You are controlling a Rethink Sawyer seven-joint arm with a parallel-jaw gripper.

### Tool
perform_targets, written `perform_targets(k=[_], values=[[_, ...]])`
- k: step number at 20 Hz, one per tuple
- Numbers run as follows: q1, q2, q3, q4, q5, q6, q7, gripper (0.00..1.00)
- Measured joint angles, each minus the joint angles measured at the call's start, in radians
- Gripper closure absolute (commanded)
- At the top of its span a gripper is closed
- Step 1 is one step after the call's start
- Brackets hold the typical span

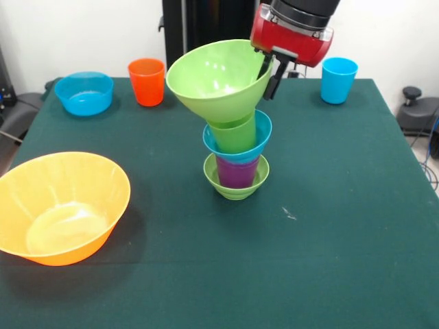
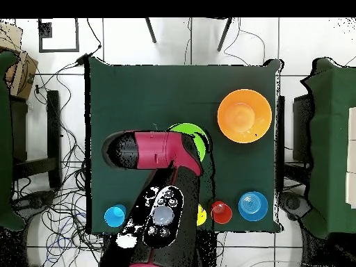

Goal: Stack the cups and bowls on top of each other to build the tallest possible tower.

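In the front view, the tower (image 1: 236, 163) was seen standing near the middle of the green-covered desk (image 1: 329, 226), built from a small green bowl (image 1: 235, 184) at the bottom, a purple cup (image 1: 237, 171) set in it, a small blue bowl (image 1: 240, 147) above that and a green cup (image 1: 233, 133) inside the blue one. A medium green bowl (image 1: 218, 79) was held tilted over the top of the tower, its base touching or just above the green cup; which of the two could not be told. The gripper (image 1: 269, 77) was seen with its jaws pinching the rim of that medium green bowl, one black finger outside the wall. The large orange bowl (image 1: 58, 205) was placed well apart on the desk's near left. At the far side, the medium blue bowl (image 1: 84, 92) and the orange cup (image 1: 147, 81) were set near each other on the left, and the light blue cup (image 1: 339, 79) on the right. In the overhead view, a yellow cup (image 2: 201, 215) was partly hidden by the arm (image 2: 156, 149), just beside the orange cup.
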Motion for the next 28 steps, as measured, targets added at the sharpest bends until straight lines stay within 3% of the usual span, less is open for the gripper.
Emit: perform_targets(k=[28], values=[[-0.029, 0.017, 0.008, -0.024, 0.0, 0.0, 0.0, 1.0]])
